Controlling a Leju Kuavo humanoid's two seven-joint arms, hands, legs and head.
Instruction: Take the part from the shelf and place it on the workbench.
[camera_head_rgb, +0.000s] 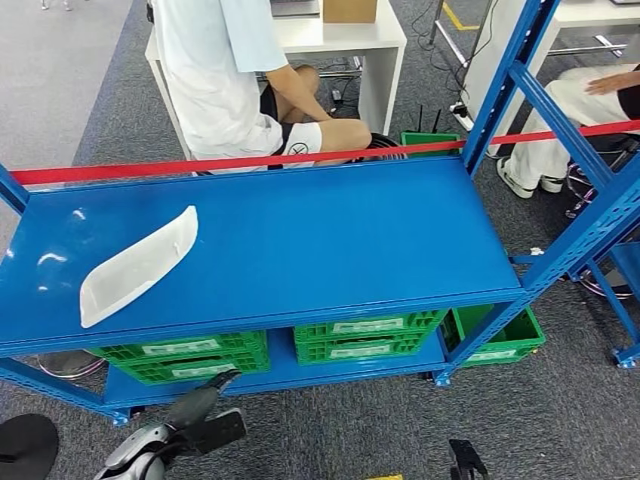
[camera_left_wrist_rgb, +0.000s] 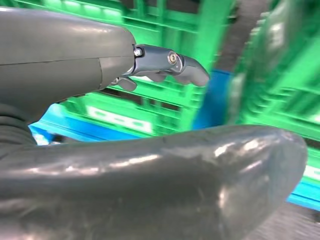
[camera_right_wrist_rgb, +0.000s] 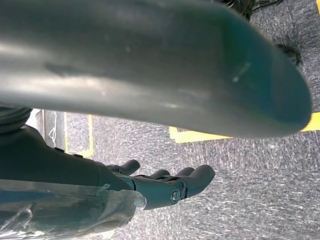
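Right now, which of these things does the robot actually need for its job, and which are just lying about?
Needed:
long white curved plastic part
blue metal shelf it lies on
left hand, low in front of the shelf, holding nothing

Just there:
green plastic crates underneath
red tape
seated person
white desk

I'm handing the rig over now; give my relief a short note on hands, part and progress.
Left hand: low in front of the shelf, beside the green crates, fingers apart, holding nothing.
Right hand: hanging over the grey carpet, fingers loosely extended, holding nothing.
White part: lies on the shelf's top deck, left end, untouched.
Done: nothing yet.
Left: grasp the part, lift it, carry it to the workbench, set it down.
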